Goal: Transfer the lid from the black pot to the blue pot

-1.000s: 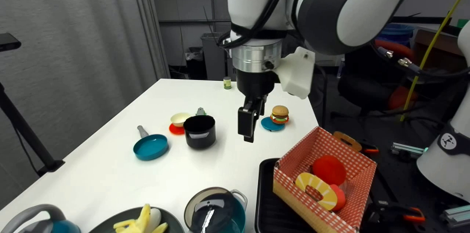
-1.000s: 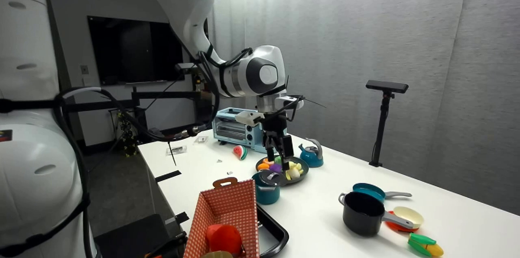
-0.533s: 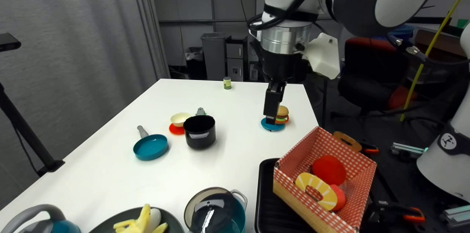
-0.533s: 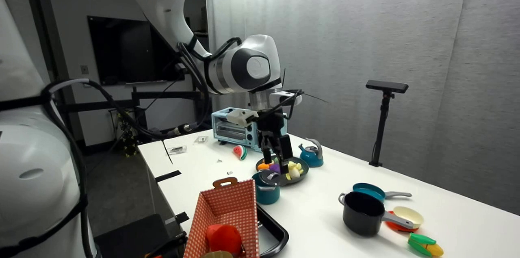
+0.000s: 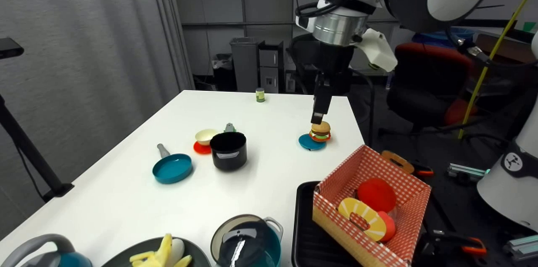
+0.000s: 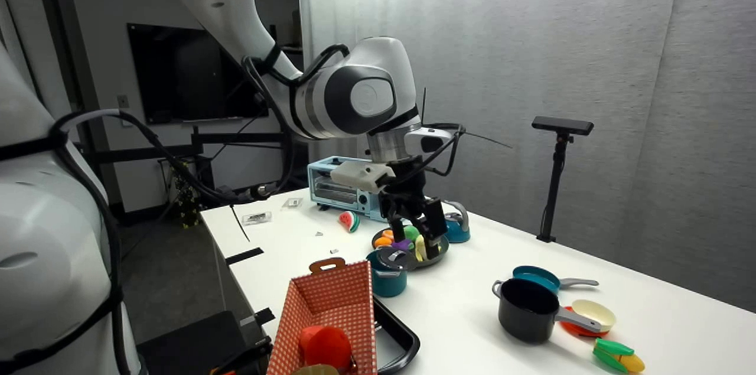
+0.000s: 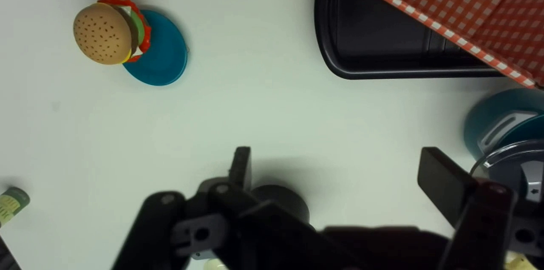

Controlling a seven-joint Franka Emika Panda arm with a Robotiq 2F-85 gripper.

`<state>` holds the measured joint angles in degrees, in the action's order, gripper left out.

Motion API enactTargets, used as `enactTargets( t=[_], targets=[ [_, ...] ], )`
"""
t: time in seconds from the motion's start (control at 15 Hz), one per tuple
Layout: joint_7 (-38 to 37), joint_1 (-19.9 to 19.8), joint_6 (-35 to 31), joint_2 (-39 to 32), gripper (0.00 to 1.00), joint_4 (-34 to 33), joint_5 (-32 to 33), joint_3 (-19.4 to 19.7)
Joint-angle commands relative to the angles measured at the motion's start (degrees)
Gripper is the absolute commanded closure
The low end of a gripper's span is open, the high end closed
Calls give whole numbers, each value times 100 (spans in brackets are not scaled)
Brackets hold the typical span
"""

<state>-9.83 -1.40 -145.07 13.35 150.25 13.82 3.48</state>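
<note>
The see-through lid [image 5: 246,239] rests off-centre on the teal-blue pot [image 5: 275,250], overhanging the rim and leaving part of the mouth uncovered. In an exterior view the lid [image 6: 397,258] looks tilted on the blue pot [image 6: 388,285]. The black pot [image 5: 229,159] stands uncovered farther along the table, also in an exterior view [image 6: 525,319]. My gripper [image 7: 335,151] is open with nothing between its fingers, raised above the table and apart from both pots. In the wrist view the black pot [image 7: 284,200] is mostly hidden by the gripper, and a finger hides part of the lid [image 7: 510,166].
A red-checked basket [image 5: 336,231] sits over a black tray [image 5: 303,225] beside the blue pot. A toy burger [image 5: 320,130] on a teal disc lies near my gripper. A dark pan [image 6: 443,254] of toy food, a kettle [image 6: 455,232] and a toaster oven [image 6: 336,186] stand around.
My gripper has moved up and away from the blue pot, towards the burger's side, and has tilted. It stays open. The lid and both pots have not moved.
</note>
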Motion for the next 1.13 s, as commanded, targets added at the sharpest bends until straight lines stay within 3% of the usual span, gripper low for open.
enactTargets(
  t=[0.0,0.07,1.07],
  targets=[
    [581,-123,-114,338,0,249,-326,70],
    [300,-163,7,56,0,27,-182,-80],
    [434,-171,6,108,0,82,-251,-47]
  ],
)
